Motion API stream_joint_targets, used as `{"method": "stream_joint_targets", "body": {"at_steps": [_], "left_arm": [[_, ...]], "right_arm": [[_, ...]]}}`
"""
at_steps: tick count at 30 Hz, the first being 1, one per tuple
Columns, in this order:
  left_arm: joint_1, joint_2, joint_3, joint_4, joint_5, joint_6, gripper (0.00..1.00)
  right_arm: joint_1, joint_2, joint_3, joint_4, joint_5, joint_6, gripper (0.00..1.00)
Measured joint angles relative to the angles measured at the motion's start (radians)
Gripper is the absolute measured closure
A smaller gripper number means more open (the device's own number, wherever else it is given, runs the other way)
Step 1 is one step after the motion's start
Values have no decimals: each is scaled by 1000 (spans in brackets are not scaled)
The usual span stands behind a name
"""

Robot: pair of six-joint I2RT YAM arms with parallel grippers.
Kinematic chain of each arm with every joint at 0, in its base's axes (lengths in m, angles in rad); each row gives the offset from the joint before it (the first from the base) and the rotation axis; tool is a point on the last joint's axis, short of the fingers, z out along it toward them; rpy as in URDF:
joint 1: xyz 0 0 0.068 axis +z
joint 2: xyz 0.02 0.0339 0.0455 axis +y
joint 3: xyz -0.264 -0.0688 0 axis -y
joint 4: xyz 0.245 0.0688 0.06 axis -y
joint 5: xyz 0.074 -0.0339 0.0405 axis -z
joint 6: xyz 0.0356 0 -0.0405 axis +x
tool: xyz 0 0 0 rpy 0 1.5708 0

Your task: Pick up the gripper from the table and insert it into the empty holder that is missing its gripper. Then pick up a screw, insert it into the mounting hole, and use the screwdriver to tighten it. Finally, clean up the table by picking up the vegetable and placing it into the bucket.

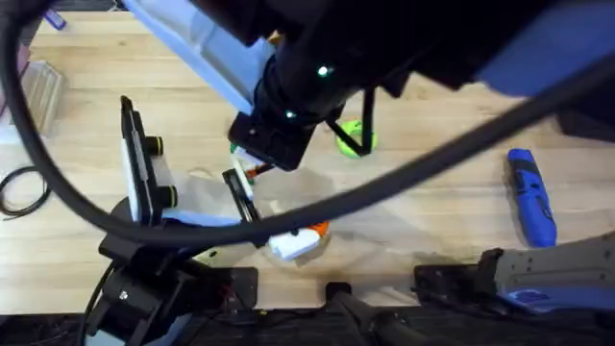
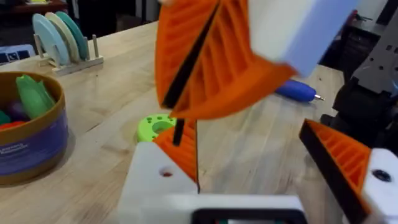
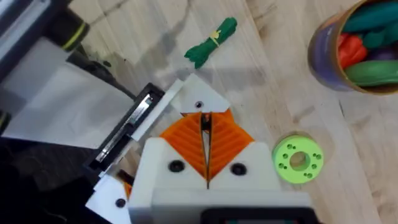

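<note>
The pale wooden plank surface (image 1: 432, 207) carries a stubby blue cylindrical screwdriver (image 1: 531, 197) at the right, a bright green round disc with holes (image 3: 298, 158) near the middle, a slim dark green leafy toy vegetable (image 3: 211, 42) and a blue-purple, tan-rimmed round bucket (image 2: 29, 134).

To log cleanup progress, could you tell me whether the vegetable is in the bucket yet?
Out: the vegetable lies on the bare table, apart from the bucket.

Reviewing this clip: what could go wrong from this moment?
The thin black piece pinched in the right claw could slip, or miss the hole in the white holder. The right claw also hangs very close to the open left claw, so a sideways move might knock the two together.
</note>
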State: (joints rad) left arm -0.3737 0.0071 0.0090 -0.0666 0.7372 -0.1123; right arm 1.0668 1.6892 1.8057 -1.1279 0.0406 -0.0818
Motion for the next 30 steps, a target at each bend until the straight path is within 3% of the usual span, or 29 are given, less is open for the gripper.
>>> {"method": "stream_joint_targets", "body": {"at_steps": [30], "left_arm": [[0, 0, 0, 0, 0, 0, 15]], "right_arm": [[0, 46, 0, 19, 0, 0, 995]]}}
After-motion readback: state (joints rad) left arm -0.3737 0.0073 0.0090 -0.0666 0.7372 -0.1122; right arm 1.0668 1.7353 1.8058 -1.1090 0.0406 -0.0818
